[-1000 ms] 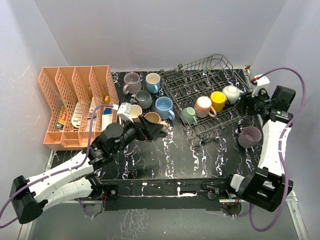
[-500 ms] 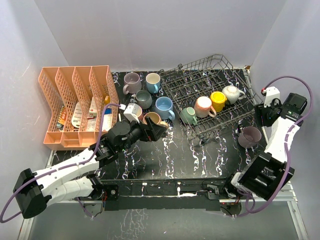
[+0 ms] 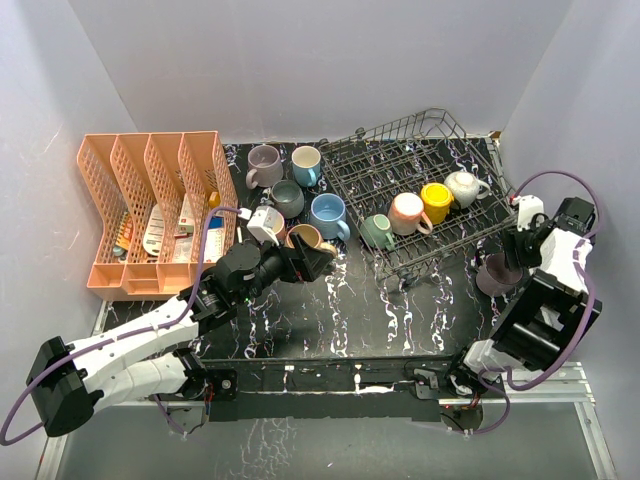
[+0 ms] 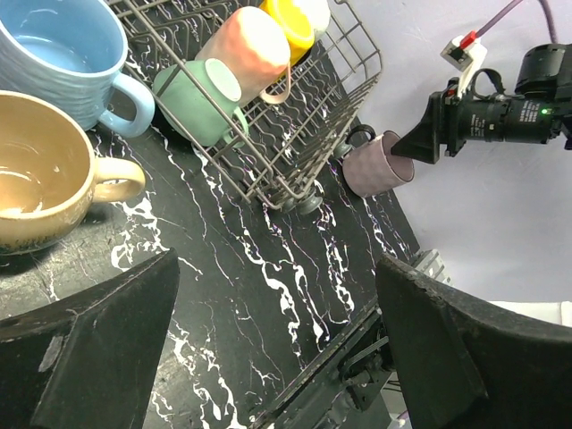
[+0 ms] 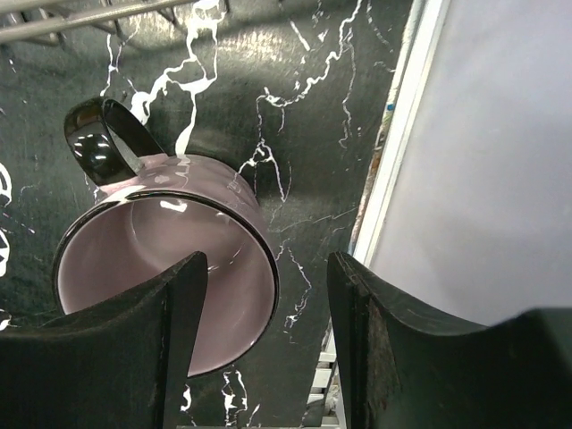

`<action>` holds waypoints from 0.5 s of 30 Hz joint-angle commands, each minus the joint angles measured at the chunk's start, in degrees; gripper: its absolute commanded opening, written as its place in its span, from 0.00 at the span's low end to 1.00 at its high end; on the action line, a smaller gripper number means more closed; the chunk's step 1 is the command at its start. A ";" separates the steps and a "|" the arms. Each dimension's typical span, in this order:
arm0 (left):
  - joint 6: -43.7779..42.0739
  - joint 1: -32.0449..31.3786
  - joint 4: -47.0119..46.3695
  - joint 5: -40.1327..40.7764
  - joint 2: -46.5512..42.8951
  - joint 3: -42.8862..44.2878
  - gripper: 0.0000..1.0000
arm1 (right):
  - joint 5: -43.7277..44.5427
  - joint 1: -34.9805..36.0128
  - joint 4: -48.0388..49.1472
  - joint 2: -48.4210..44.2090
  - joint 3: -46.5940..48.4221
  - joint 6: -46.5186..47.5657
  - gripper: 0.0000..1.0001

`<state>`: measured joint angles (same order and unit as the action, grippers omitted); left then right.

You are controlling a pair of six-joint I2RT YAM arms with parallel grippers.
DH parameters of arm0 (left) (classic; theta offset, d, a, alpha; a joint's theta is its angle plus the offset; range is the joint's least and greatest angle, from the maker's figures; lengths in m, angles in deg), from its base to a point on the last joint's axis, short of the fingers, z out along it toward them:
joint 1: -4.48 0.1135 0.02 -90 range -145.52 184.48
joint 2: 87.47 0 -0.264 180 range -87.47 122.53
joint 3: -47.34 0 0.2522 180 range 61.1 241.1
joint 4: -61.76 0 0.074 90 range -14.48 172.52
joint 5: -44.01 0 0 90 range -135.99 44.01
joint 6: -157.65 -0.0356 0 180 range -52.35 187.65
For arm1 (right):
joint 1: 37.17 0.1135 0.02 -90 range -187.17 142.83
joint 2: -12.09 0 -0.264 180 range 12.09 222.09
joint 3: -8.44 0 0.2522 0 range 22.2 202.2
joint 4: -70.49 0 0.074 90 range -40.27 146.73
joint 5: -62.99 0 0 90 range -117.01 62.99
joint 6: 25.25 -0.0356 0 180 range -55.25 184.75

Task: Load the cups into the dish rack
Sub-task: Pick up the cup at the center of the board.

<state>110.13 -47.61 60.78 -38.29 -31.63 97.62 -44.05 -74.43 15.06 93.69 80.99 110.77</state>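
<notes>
The dark wire dish rack (image 3: 400, 165) holds a green (image 3: 377, 231), a pink (image 3: 408, 213), a yellow (image 3: 436, 201) and a white cup (image 3: 462, 187). A mauve cup (image 3: 497, 274) stands on the table right of the rack, also in the right wrist view (image 5: 152, 259). My right gripper (image 5: 268, 268) is open just above it, one finger over its inside and one outside the rim. My left gripper (image 3: 312, 262) is open and empty beside the tan cup (image 4: 36, 170). Mauve (image 3: 263, 165), blue (image 3: 306, 165), grey (image 3: 287, 198) and light blue (image 3: 328, 215) cups stand left of the rack.
An orange divided organiser (image 3: 150, 210) stands at the far left. The white table rim (image 5: 402, 134) and the side wall run close to the right of the mauve cup. Black marbled table (image 4: 268, 268) lies below my left gripper.
My right gripper has swung from beside the rack's right end down and forward to over the mauve cup. My left arm shifted slightly right, then stayed still.
</notes>
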 commanded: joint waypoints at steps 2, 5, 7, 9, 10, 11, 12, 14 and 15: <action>0.32 -0.03 -2.12 0.02 -0.64 -0.54 0.88 | -0.63 -0.31 3.10 2.59 -0.13 0.63 0.58; 0.61 -0.02 -2.55 0.10 -0.72 -1.02 0.88 | -0.71 -0.30 3.77 4.04 -0.78 0.65 0.56; 0.68 -0.02 -2.76 0.11 -0.81 -1.34 0.88 | -0.64 -0.27 4.23 4.77 -1.23 0.71 0.55; 0.76 -0.02 -2.79 0.27 -0.89 -1.46 0.88 | -0.48 -0.35 4.65 5.28 -1.70 0.70 0.55; 0.73 -0.02 -2.76 0.29 -0.98 -1.52 0.88 | -0.46 -0.33 4.86 5.49 -1.91 0.66 0.54; 0.68 -0.02 -2.75 0.44 -1.04 -1.62 0.88 | -0.45 -0.28 5.04 5.72 -2.08 0.57 0.50; 0.65 -0.02 -2.75 0.51 -1.08 -1.69 0.88 | -0.45 -0.34 5.08 5.97 -2.21 0.63 0.46; 0.59 -0.03 -2.82 0.79 -1.24 -1.96 0.88 | -0.39 -0.29 5.24 6.39 -2.33 0.64 0.40; 0.64 -0.06 -2.79 0.82 -1.32 -2.09 0.88 | -0.25 -0.31 5.35 6.57 -2.43 0.63 0.38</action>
<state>110.90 -47.61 59.27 -38.20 -31.65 96.30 -44.05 -74.43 17.51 99.90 78.71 111.25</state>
